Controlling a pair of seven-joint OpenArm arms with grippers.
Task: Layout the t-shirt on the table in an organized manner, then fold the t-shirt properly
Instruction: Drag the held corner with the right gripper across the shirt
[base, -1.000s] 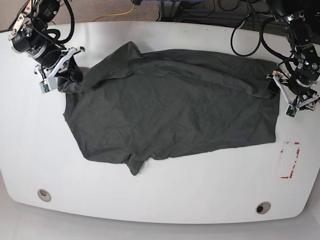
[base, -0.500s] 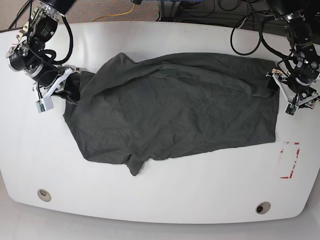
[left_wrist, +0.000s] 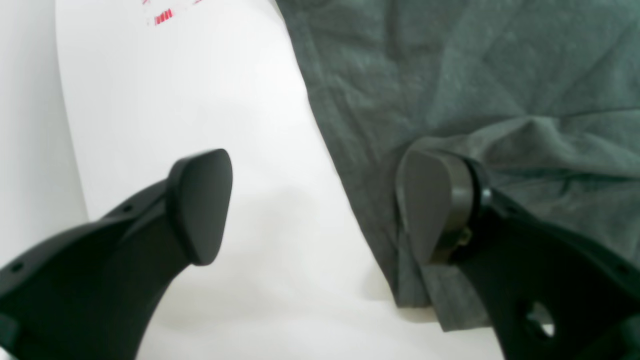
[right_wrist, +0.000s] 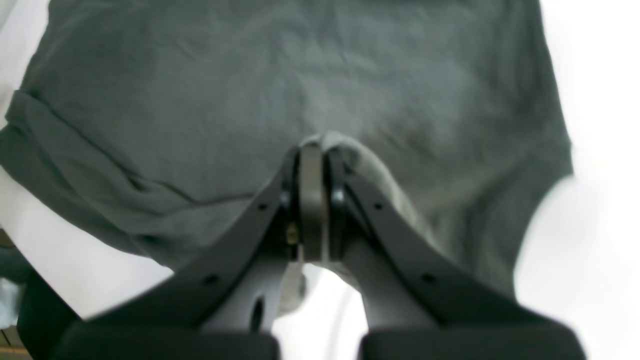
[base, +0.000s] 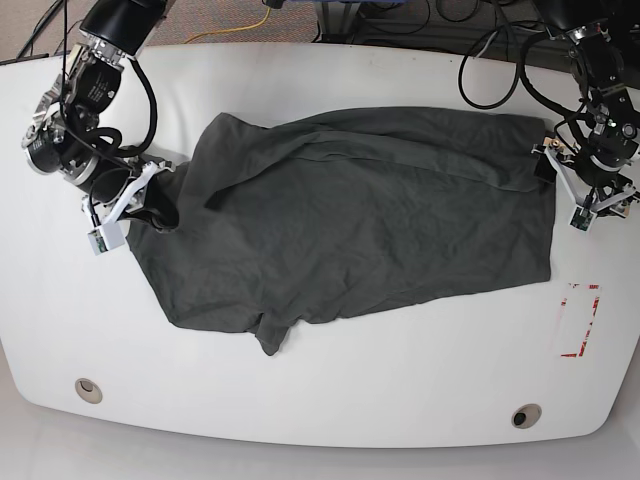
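Two end effectors flank the shirt (base: 350, 215), which lies spread across the middle of the table (base: 330, 400), mostly flat but wrinkled, with a ridge of folded cloth running along its far edge. The right end effector (right_wrist: 312, 200) has its jaws pressed together on a pinch of cloth at one end of the shirt, and the fabric humps up over the closed tips. The left end effector (left_wrist: 312, 205) stands with jaws wide apart at the opposite end: one finger (left_wrist: 200, 205) is over bare table, the other (left_wrist: 435, 205) sits over the shirt's edge, so it grips nothing.

We judge the shirt light, soft and limp. It will drape and bunch instead of holding a shape, and drag over the smooth table could pull new creases into it. The best holds look to be hems, corners and seam lines, where doubled cloth gives the jaws more to bite; a pinch in mid-panel would only tent the fabric. The open end effector would want the corner beside its shirt-side finger.

Some things stay unclear. The base view shows the near sleeve (base: 272, 335) poking out, but the other sleeve is lost in the far fold, and the collar cannot be made out. We cannot tell how many layers the right jaws hold, nor whether the left's shirt-side finger touches the cloth or hovers above it. The right wrist view is blurred.
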